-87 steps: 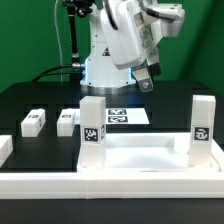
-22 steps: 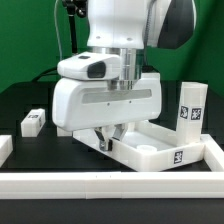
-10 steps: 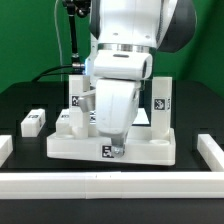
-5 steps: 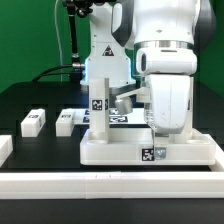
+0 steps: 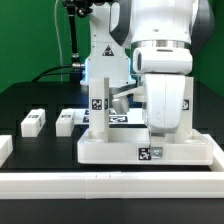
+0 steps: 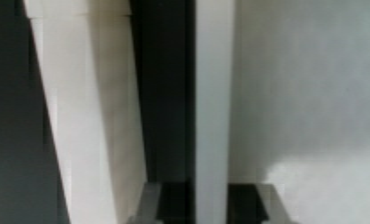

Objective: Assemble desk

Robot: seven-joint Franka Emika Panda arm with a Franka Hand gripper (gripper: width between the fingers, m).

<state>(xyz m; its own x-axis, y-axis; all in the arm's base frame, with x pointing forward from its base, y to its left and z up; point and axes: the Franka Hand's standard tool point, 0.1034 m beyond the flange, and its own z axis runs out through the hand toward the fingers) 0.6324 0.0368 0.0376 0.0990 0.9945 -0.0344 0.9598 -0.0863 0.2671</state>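
Below the arm [image 5: 165, 70], hand [image 6: 205, 205] clamped on desk panel [image 5: 110, 150] rim, grip partly hidden

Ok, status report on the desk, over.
Gripper shut on desk panel rim. Two legs upright at panel's corners, two legs loose on table. Border rail close along panel's near side.

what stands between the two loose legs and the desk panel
Nothing visible does: only black table and a flat white sheet with marker tags lie between the loose legs and the desk panel. The gripper appears shut on the panel's wall.
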